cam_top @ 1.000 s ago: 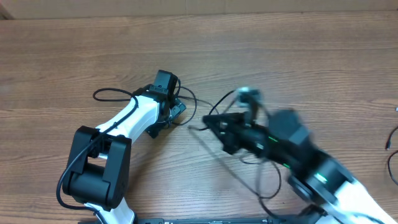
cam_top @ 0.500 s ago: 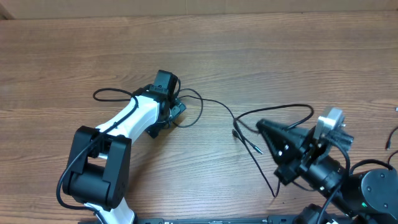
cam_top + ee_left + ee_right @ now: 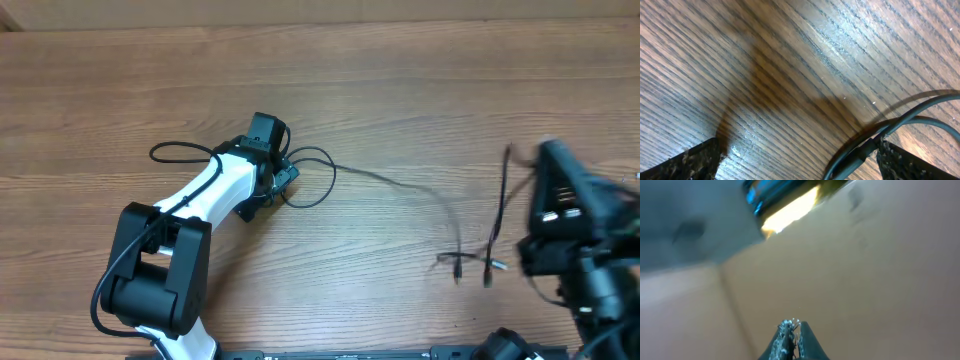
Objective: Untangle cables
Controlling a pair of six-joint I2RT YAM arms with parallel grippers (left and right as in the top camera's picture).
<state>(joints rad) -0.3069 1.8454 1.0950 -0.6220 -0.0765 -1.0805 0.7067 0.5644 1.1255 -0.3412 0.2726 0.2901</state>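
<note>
The left gripper (image 3: 800, 159) is standing wide open, low over the wooden table (image 3: 420, 90), and it is holding nothing. The cables (image 3: 900, 120) are lying on this table. In the left wrist view a black strand is passing just beside one finger (image 3: 912, 162), while the other finger is well apart from it. From above, a loop is lying beside this gripper. A thin strand is running from the loop to the right, where the small plug ends (image 3: 488, 266) are resting near the right arm (image 3: 580, 230). The right gripper (image 3: 790, 339) is pressed closed. One strand is rising toward it, and the gripper is pinching it.
</note>
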